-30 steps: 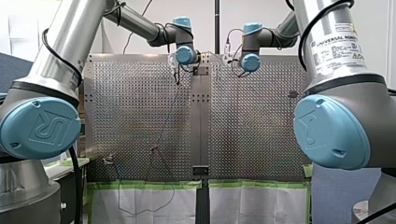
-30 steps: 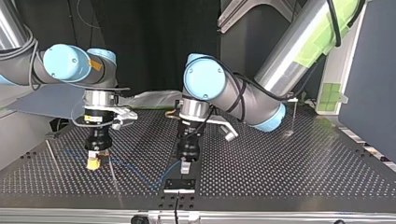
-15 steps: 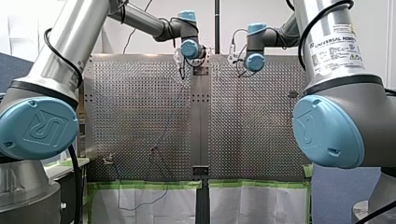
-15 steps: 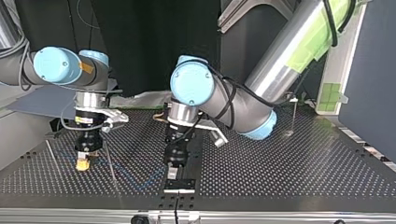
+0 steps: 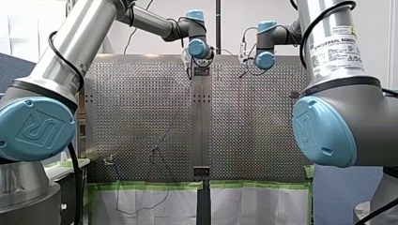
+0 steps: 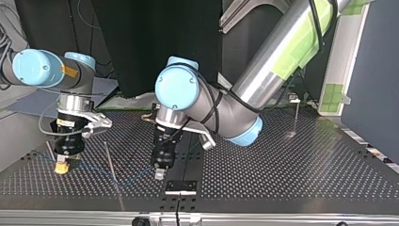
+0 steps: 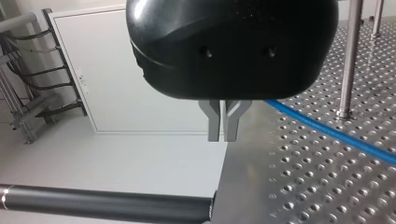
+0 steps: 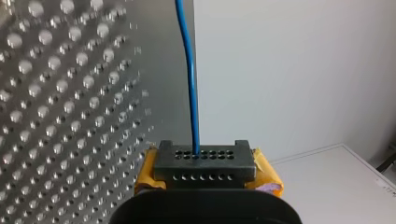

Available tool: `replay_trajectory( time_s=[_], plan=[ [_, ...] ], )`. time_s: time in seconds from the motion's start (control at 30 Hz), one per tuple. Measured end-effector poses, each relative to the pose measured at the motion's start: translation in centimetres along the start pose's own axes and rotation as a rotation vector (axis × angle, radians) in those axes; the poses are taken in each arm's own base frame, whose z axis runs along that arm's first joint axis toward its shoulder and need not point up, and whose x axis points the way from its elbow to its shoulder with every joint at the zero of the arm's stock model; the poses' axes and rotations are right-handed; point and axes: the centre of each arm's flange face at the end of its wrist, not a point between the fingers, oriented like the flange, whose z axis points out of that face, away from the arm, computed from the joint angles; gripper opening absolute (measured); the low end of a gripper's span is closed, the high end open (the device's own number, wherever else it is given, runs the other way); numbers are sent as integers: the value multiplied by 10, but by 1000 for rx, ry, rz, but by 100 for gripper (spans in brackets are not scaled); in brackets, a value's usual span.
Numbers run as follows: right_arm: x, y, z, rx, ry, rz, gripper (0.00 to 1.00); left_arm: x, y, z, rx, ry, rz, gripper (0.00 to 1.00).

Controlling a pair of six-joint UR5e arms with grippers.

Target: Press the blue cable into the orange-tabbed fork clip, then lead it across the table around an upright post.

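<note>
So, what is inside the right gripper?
The blue cable comes out of the right gripper, which is shut on it. The stretch inside is covered by its black fingertips.

The cable (image 8: 189,70) runs out ahead of my right gripper (image 8: 198,157) from between its fingers, with the surface (image 8: 56,116) beside it. In the top view that gripper stands over the surface at the view's left. My left gripper (image 6: 160,175) is near the middle, just behind a block (image 6: 181,186) at the near edge. The cable lies on the surface between the two grippers, passing a post (image 6: 112,165) that stands between them. A second post (image 6: 296,115) stands well apart at the view's right, toward the back. In the left wrist view the cable lies beside the fingers (image 7: 214,123), between them and a post's foot.
</note>
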Motion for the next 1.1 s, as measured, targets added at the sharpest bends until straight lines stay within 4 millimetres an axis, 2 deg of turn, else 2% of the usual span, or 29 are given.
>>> replay_trajectory(
  time_s=[0.53,0.97,1.1],
  plan=[
    [5,29,-2,-7,-103,-30,0,4,-17,-1,24,11,-2,0],
    [12,59,5,-48,-107,-48,0,44,-42,12,34,81,22,0],
    [12,67,7,-57,-106,-52,0,48,-48,19,39,77,18,0]
  ],
)
